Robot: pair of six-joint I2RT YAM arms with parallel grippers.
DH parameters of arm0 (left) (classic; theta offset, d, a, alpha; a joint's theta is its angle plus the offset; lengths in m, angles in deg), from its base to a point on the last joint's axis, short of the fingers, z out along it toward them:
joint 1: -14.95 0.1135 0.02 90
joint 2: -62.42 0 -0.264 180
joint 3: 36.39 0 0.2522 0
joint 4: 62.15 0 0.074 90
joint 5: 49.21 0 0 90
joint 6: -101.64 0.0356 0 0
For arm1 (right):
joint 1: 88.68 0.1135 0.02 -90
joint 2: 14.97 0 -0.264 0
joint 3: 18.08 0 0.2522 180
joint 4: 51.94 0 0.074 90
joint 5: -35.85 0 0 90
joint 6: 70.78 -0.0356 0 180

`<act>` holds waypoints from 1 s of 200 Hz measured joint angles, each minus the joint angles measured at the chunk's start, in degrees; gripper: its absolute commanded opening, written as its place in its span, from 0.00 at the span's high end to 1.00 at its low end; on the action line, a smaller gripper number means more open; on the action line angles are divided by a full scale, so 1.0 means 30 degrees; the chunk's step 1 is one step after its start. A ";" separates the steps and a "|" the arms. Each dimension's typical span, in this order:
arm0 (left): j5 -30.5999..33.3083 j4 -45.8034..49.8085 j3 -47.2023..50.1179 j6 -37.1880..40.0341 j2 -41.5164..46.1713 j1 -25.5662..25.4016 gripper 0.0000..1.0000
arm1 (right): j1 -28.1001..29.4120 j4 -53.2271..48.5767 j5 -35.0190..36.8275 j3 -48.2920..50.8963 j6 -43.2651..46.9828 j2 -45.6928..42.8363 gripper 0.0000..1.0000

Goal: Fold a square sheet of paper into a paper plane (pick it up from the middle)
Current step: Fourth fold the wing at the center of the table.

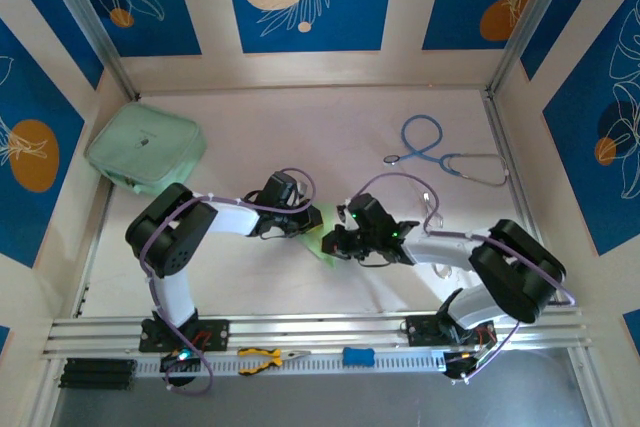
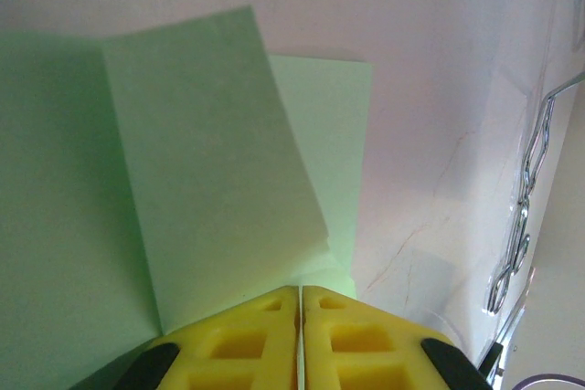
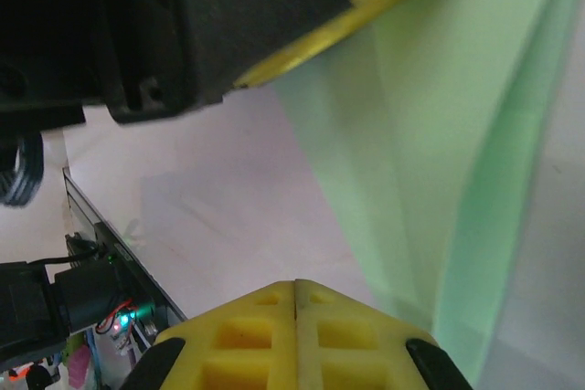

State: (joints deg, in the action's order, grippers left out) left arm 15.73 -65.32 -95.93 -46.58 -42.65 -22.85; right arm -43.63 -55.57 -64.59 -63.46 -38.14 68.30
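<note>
— Near the middle of the surface, a thin light-green square sheet of paper is seen, already partly folded, with one flap turned over along a crease. How is it expected to handle?

— It is judged to be very light, limp and easily creased or torn. On so smooth a surface it would probably slide if pushed rather than lift.

— Where should it be taken?

— A hold near the middle is advised, along the crease where the layers are doubled. A pinch at a corner would likely let the rest droop.

— And the end effectors?

— The left end effector is closed at the sheet's 10 o'clock, its tips against the paper. Whether a layer is pinched cannot be told. The right end effector is closed at the sheet's 3 o'clock. Nothing is seen between its fingers, and the paper lies just beside them.
</note>
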 measured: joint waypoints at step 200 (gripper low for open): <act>0.0000 0.0007 0.0000 0.0007 0.0000 0.0000 0.88 | -0.0313 0.2047 0.0102 0.1151 -0.0765 0.1858 0.94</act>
State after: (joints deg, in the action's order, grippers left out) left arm 15.73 -65.30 -95.93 -46.56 -42.65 -22.85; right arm -44.57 -49.42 -64.28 -60.00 -40.44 73.87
